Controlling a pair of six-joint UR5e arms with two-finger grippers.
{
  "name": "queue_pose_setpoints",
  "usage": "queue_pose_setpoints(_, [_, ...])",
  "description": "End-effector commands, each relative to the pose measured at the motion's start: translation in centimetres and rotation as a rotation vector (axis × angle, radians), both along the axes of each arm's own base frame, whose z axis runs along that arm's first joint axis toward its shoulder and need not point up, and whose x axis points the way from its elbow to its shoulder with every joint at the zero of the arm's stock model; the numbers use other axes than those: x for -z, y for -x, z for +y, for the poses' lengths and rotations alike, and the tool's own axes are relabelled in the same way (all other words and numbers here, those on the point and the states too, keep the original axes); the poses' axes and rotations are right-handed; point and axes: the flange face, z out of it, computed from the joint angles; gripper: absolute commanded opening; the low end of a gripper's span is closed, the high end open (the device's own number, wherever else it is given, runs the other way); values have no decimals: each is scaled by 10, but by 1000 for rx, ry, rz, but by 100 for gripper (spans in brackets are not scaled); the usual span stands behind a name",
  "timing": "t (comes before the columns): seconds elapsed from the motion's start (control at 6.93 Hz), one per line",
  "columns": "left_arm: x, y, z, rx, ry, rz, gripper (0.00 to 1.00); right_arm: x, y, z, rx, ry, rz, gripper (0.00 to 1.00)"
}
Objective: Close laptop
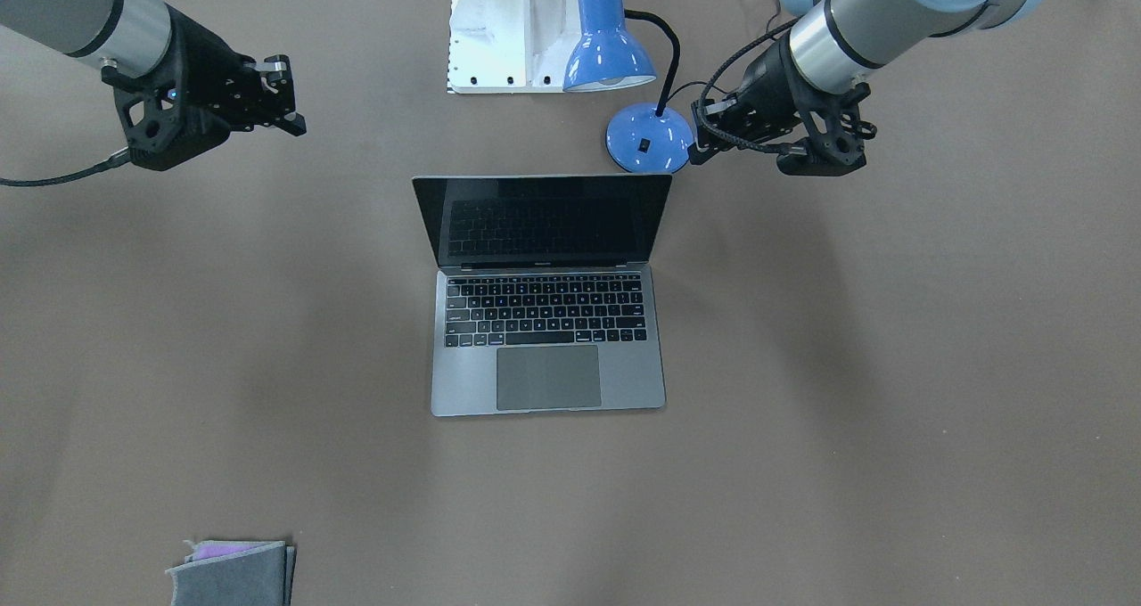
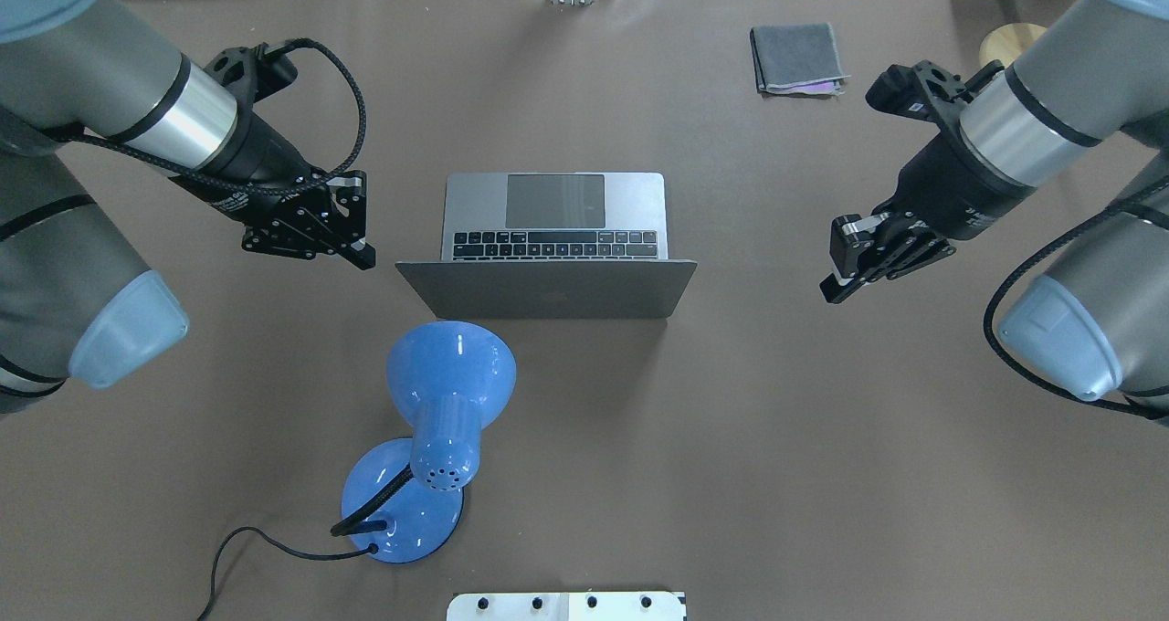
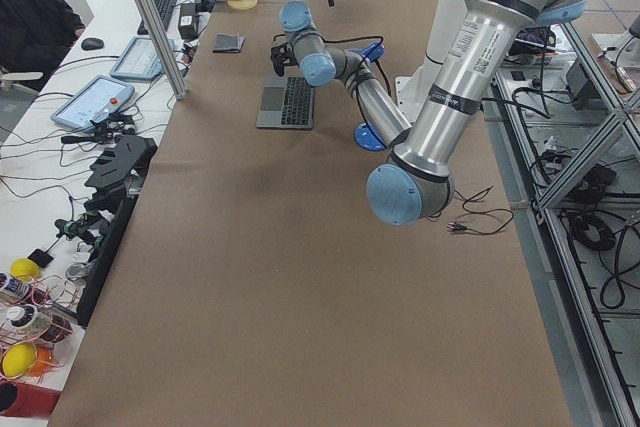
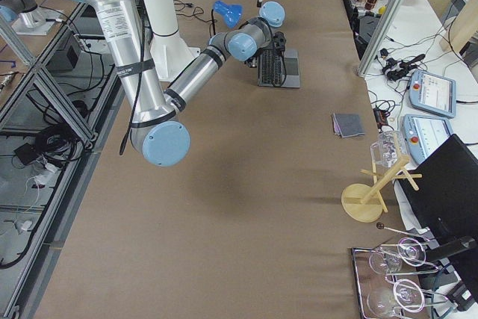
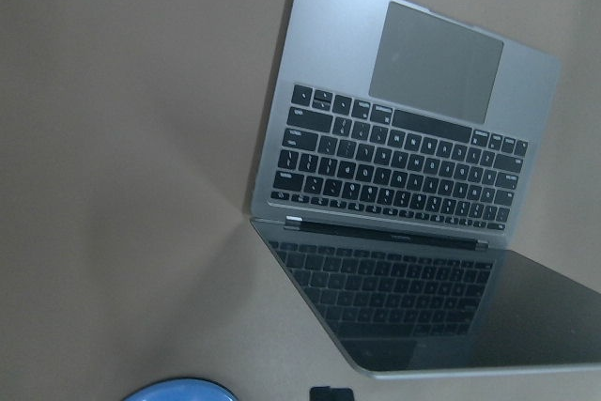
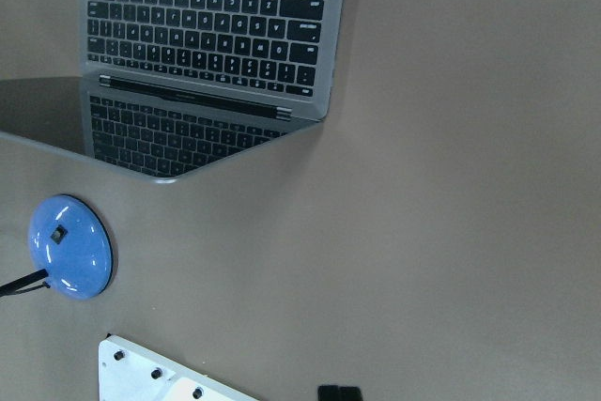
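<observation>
Laptop stands open mid-table, a blue desk lamp just behind its lid, a grey pouch well apart. Left gripper and right gripper hover beside it, jaws clenched, grasping nothing.

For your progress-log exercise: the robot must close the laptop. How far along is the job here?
Done: nothing; the laptop stands open, screen up, keyboard showing. In hand: nothing is gripped; the left tool and right tool hang on either side, clear of the lid. Left: bring a tool to the lid's top edge and push it down flat.
</observation>
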Motion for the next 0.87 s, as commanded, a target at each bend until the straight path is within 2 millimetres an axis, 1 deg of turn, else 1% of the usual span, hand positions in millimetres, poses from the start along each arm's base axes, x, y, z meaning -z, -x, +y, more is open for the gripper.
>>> queue_pose_setpoints(0.0, [2, -14, 10, -27, 4, 2, 0, 27, 47, 21, 25, -20, 16, 0])
queue_pose_setpoints(0.14, [0, -20, 14, -39, 7, -1, 0, 34, 63, 29, 19, -24, 31, 0])
queue_pose_setpoints(0.29, [0, -29, 20, -45, 37, -8, 0, 38, 77, 30, 19, -31, 41, 0])
queue_pose_setpoints(0.43, [1, -43, 28, -63, 46, -12, 0, 46, 90, 27, 4, -38, 53, 0])
queue_pose_setpoints(0.72, [4, -46, 28, -65, 46, -10, 0, 58, 109, 9, -18, -53, 67, 0])
